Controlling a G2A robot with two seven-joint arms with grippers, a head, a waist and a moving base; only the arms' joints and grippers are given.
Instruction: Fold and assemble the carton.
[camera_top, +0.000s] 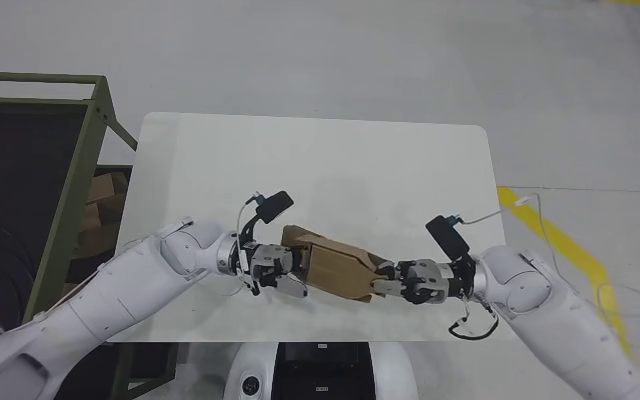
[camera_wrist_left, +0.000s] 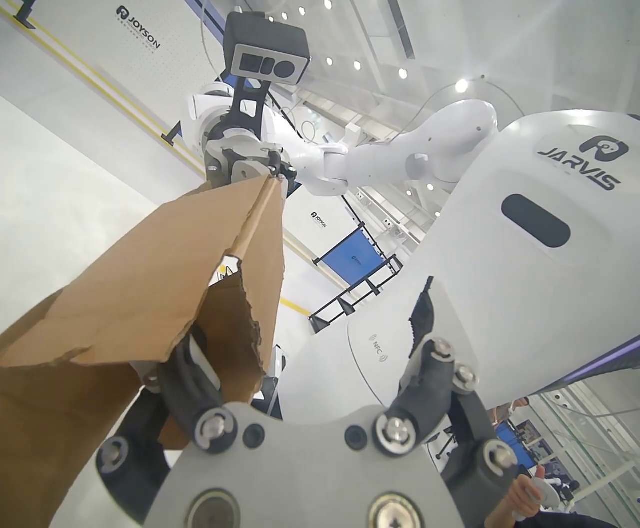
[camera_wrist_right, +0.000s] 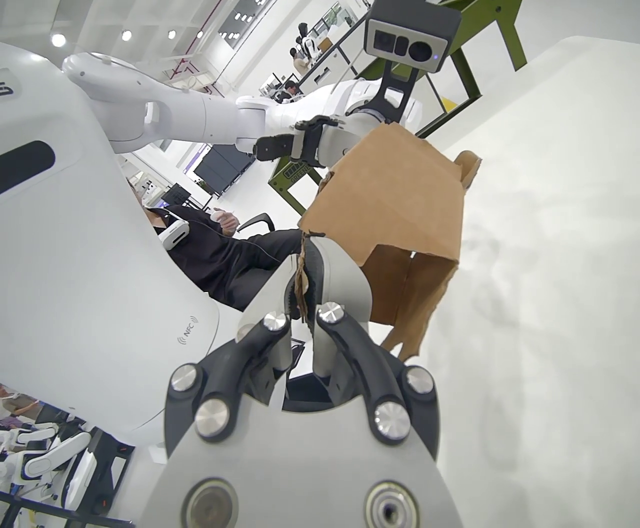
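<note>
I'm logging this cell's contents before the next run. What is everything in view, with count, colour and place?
carton: one, brown, partly opened, held above the table's near edge between the two claws
table: one, white, under both arms
rack: one, green, beside the table on the left arm's side
cardboard: brown, count unclear, stacked inside the rack
floor line: one, yellow, on the floor past the table on the right arm's side
left claw: one, black fingers, open, at one end of the carton with one finger behind a flap
right claw: one, black fingers, shut on the edge of the carton's other end
</note>
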